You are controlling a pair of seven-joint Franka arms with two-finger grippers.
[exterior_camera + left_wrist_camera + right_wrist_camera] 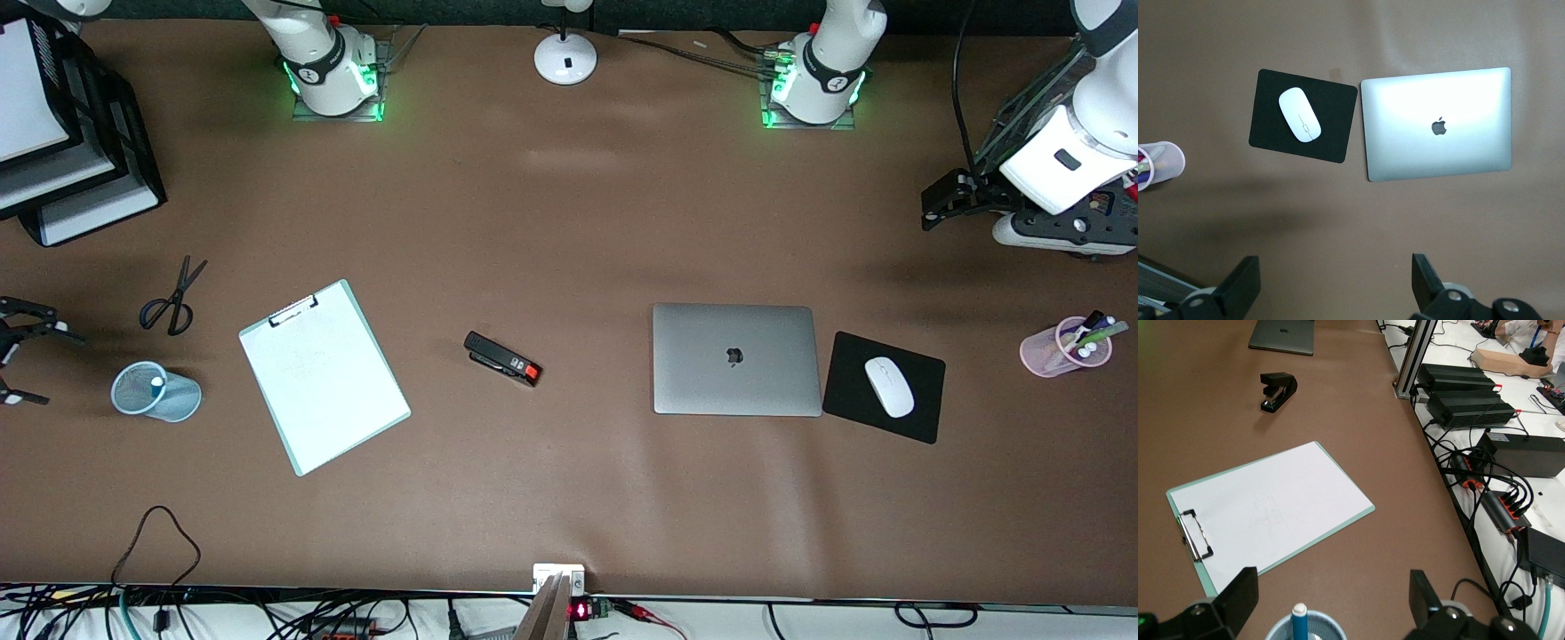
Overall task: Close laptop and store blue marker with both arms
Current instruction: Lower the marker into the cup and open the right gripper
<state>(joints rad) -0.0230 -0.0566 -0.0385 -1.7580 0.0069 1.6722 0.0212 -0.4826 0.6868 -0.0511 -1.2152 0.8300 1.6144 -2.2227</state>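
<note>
Below open right hand (1328,603): blue marker (1299,618) | laptop (735,360) closed

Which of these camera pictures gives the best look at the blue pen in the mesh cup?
The right wrist view: the blue marker stands upright, white tip up, in the blue mesh cup. The front view shows only its white tip inside the cup. The left wrist view does not show it.
</note>
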